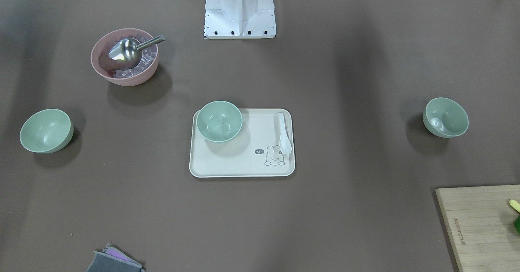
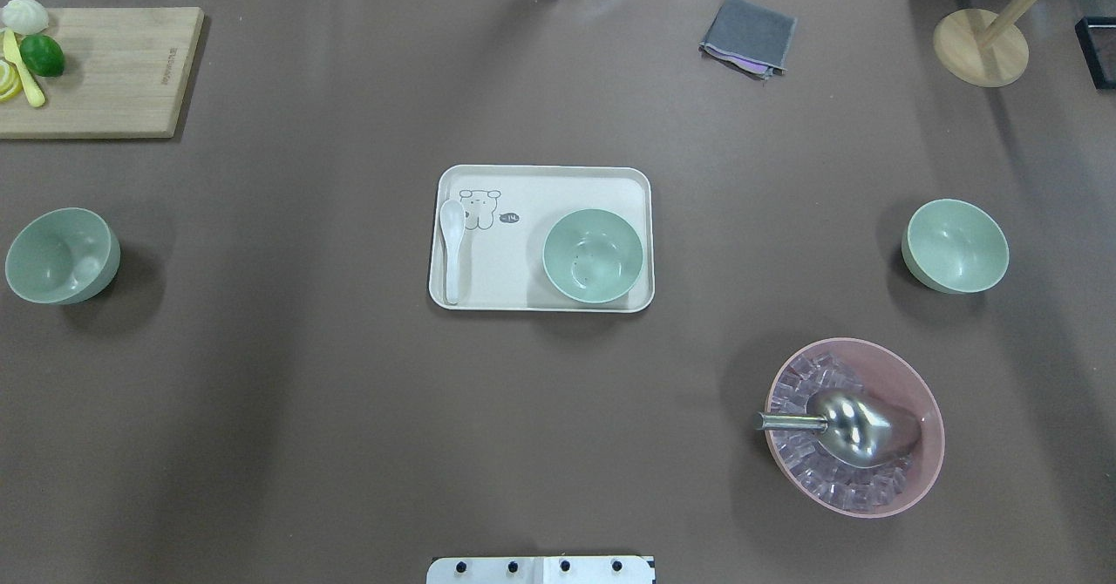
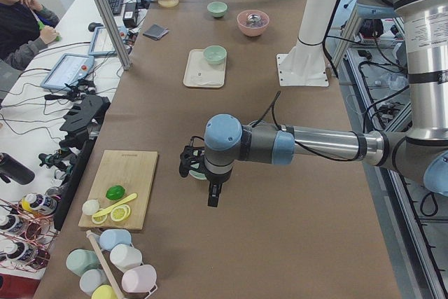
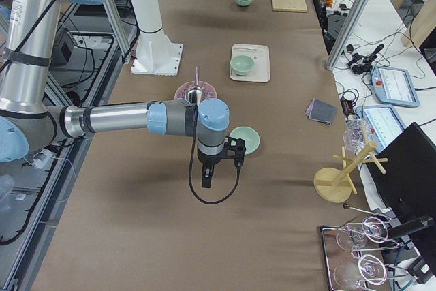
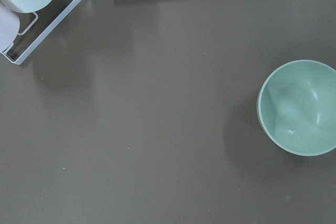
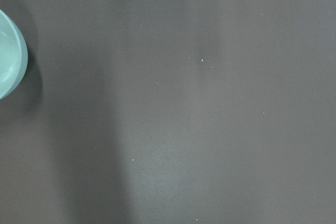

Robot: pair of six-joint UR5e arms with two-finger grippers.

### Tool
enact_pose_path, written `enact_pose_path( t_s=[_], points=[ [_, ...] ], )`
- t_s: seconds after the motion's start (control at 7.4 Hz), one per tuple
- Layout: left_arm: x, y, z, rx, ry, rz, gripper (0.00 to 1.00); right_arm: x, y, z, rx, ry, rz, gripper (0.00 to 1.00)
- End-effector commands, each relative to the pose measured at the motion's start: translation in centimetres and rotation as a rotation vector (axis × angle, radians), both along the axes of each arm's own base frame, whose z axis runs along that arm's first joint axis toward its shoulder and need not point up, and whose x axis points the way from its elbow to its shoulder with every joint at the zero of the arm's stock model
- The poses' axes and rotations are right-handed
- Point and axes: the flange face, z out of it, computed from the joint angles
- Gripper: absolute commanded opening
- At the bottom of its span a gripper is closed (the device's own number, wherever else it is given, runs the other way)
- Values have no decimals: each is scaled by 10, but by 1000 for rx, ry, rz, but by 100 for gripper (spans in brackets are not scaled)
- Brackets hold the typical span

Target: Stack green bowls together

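The brown surface (image 2: pixel 349 410) held one pale mint-green round bowl (image 2: pixel 61 255) by its left edge, a second mint bowl (image 2: pixel 955 246) by the right, and a third mint bowl (image 2: pixel 593 255) on the cream tray (image 2: pixel 540 168). I couldn't tell how open the left claw (image 3: pixel 190 166) or right claw (image 4: pixel 208 169) stood. Those smooth walls looked liable to slip from a pinch.

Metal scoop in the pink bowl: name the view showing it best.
Overhead exterior: the shiny metal scoop lies large, unobstructed in the round pink bowl. Front-facing shows it smaller; side views, tiny; wrist views, nothing.
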Motion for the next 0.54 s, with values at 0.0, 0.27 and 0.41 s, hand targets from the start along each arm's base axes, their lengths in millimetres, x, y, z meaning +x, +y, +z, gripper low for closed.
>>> enact_pose_path(
  t_s=[0.0,0.27,0.41],
  points=[
    [0,0,0,15,-6,5,98,0,1,-4,6,2,-1,100],
    [0,-1,-2,17,-1,4,98,-1,0,-5,10,-3,-2,100],
    [0,-3,-5,26,-2,5,98,-3,-5,-11,26,-17,-3,100]
  ],
)
